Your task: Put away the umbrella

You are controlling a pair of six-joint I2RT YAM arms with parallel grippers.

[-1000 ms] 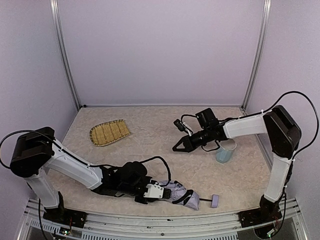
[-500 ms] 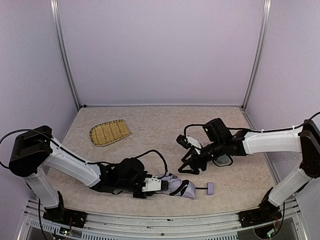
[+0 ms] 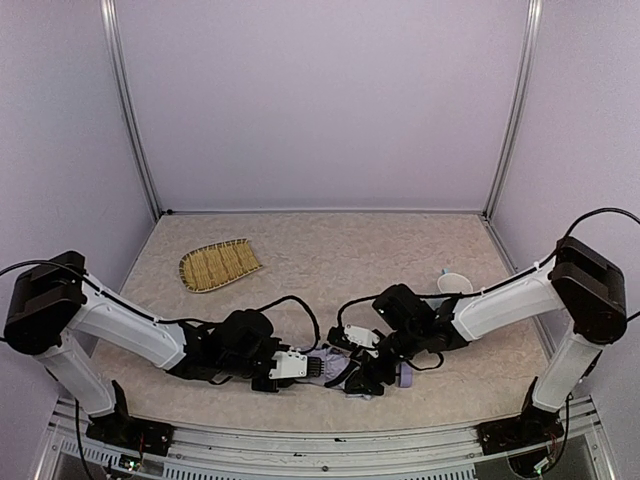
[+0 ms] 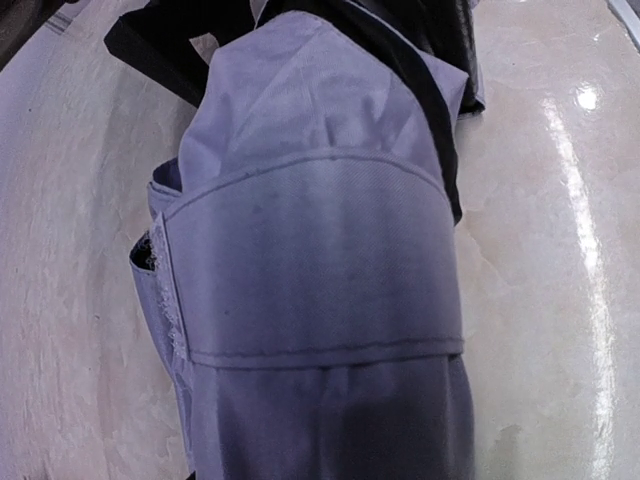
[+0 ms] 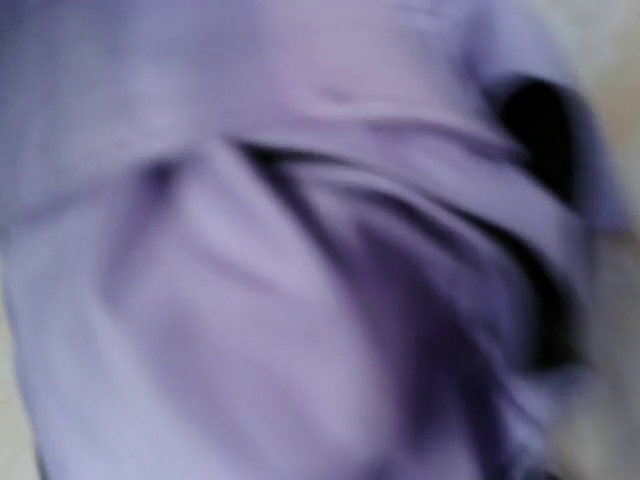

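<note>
The folded umbrella [image 3: 335, 362] lies near the table's front edge, pale lilac fabric with black showing underneath. Its small lilac handle [image 3: 405, 376] pokes out to the right. My left gripper [image 3: 308, 367] is shut on the umbrella's left end. In the left wrist view the fabric [image 4: 310, 280], with a wide strap band across it, fills the middle of the frame and hides the fingers. My right gripper [image 3: 366, 378] is low over the umbrella's right part, its fingers spread on either side of the fabric. The right wrist view is a blur of lilac folds [image 5: 300, 250].
A woven straw tray [image 3: 219, 264] lies at the back left. A light blue cup [image 3: 455, 284] stands to the right, just behind the right forearm. Purple walls with metal corner posts close in the table. Both arms meet at the front middle.
The right arm has swung from beside the cup down to the umbrella, and its jaws have opened. The left gripper has shifted the umbrella slightly left and back.
</note>
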